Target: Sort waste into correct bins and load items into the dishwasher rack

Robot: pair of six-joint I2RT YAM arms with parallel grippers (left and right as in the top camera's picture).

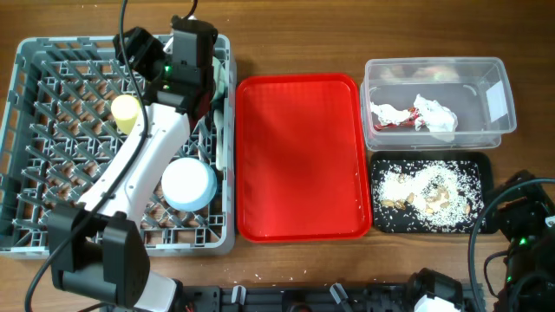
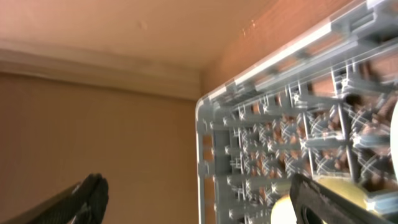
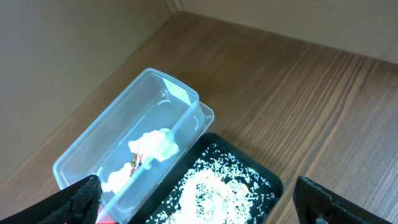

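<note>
Over far right corner of rack (image 1: 204, 243), left tool (image 2: 196, 180) hung spread, empty; right tool (image 3: 196, 186) spread too; yellow cup (image 1: 127, 109) and blue plate (image 1: 188, 184) sat racked. Lift-out looked best straight up, clear of pegs (image 1: 78, 87)

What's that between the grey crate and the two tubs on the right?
Only a red tray, with nothing on it; the overhead view shows it.

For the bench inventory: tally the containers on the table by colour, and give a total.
Grey: 1, dishwasher rack
Red: 1, serving tray
Clear: 1, tub
Black: 1, shallow tray
Total: 4
</note>
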